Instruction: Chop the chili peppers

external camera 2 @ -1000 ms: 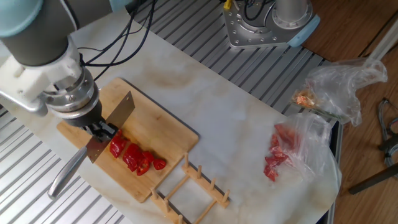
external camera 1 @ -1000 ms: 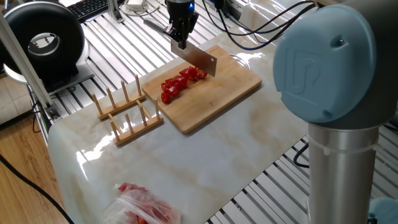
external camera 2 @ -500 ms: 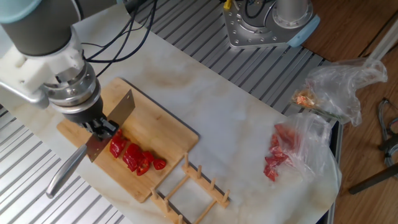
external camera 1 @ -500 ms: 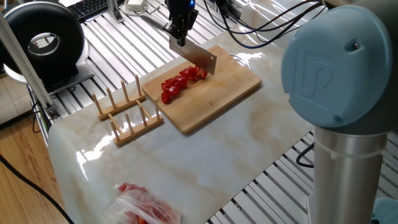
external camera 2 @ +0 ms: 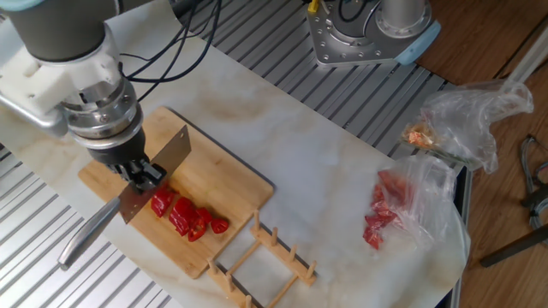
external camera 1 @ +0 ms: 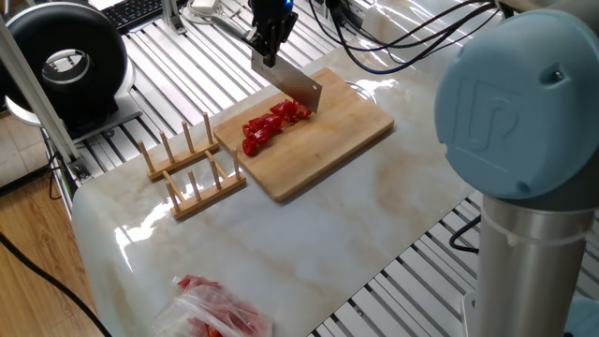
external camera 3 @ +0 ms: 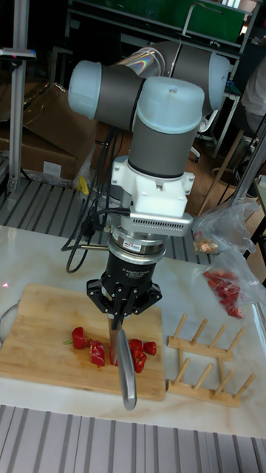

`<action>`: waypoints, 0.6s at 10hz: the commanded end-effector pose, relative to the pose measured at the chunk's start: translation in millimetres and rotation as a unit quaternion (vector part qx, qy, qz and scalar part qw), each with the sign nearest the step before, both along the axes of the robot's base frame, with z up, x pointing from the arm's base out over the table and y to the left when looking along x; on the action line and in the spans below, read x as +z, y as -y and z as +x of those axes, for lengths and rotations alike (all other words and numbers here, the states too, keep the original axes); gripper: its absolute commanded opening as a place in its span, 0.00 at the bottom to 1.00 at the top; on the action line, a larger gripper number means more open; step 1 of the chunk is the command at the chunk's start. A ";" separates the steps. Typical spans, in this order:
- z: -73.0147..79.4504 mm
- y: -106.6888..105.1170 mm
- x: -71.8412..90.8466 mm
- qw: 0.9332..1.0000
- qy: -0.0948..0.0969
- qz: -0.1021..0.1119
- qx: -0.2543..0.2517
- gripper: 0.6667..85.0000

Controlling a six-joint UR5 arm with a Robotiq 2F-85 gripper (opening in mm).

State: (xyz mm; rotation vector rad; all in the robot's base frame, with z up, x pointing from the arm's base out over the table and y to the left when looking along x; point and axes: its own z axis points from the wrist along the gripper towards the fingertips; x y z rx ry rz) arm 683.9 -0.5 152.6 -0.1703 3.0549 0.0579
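Note:
Several small glossy red chunks of chili peppers (external camera 1: 270,125) (external camera 2: 185,214) (external camera 3: 111,349) lie in a loose row on a bamboo cutting board (external camera 1: 342,131) (external camera 2: 227,184) (external camera 3: 41,325). My gripper (external camera 1: 269,45) (external camera 2: 142,174) (external camera 3: 118,316) is shut on the blade of a steel cleaver (external camera 1: 296,87) (external camera 2: 165,160). The blade hangs just above the far end of the row, clear of the chunks. In the tall fixed view the knife's metal handle (external camera 3: 127,373) points toward the camera and hides part of the row.
A wooden dish rack (external camera 1: 187,168) (external camera 2: 265,257) (external camera 3: 207,362) stands beside the board. A clear plastic bag with red inside (external camera 1: 220,309) (external camera 2: 385,210) (external camera 3: 225,284) lies further off. A black round device (external camera 1: 65,61) sits beyond the table, and the robot base (external camera 2: 364,30) at its edge.
The gripper and cleaver have risen slightly and shifted a little away from the chunks. The chunks have not moved.

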 end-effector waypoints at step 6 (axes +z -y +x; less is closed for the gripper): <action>-10.5 -10.4 9.7 1.000 -0.010 -0.015 -0.003 0.01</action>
